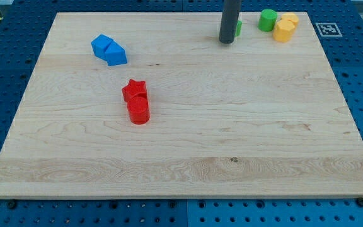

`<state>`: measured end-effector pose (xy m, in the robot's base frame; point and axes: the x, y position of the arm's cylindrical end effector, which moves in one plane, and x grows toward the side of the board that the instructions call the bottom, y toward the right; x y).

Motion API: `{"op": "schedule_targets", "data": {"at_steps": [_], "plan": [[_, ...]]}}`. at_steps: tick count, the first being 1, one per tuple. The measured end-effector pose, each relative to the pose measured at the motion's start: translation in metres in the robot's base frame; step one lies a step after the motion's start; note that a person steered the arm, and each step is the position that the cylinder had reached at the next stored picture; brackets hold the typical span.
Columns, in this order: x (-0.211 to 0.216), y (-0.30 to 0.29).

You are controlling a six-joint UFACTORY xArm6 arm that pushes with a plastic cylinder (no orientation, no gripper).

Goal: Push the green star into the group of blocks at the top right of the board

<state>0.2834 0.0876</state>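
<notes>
My dark rod comes down at the view's top, and my tip (226, 41) rests on the board. A green block (239, 28), mostly hidden behind the rod, shows only as a sliver at the rod's right side; its shape cannot be made out. To its right stands the group at the top right: a green cylinder (268, 19), a yellow block (283, 30) and a second yellow block (291, 19) behind it. My tip is just left of and below the hidden green block.
Two blue blocks (109, 50) lie together at the upper left. A red star (133, 90) touches a red cylinder (138, 110) left of centre. A fiducial marker (327, 29) sits off the board's top right corner.
</notes>
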Motion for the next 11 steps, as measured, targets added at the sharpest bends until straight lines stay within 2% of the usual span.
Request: {"op": "schedule_targets", "data": {"at_steps": [2, 6, 9, 10, 11], "plan": [[-0.047, -0.031], [-0.025, 0.009], [-0.023, 0.077], [-0.022, 0.085], [-0.012, 0.060]]}}
